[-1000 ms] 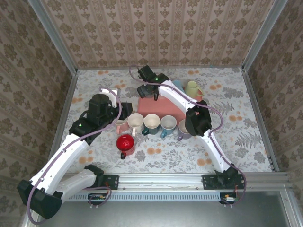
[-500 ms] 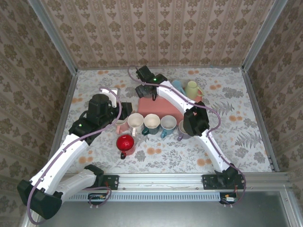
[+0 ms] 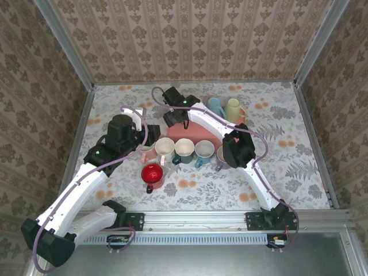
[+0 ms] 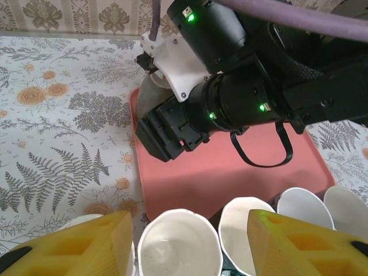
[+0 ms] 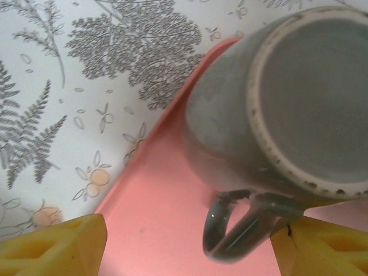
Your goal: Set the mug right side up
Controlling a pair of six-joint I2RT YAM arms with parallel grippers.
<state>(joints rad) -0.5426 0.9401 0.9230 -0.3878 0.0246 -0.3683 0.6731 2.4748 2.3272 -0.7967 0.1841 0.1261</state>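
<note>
The left arm reaches from the near left corner toward the middle and is bent at the elbow. Its left gripper points to the far right, and its yellow fingers stand apart. The right arm rises from the near right, then folds far and left. The right gripper points down, with its fingers wide apart.

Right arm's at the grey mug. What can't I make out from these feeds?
- Right wrist view: grey mug base cut by right edge; whether right pincer touches it is unclear.
- Top view: right arm covers the mug.
- Left wrist view: right arm hides most of it; left pincer cropped at bottom edge.
</note>
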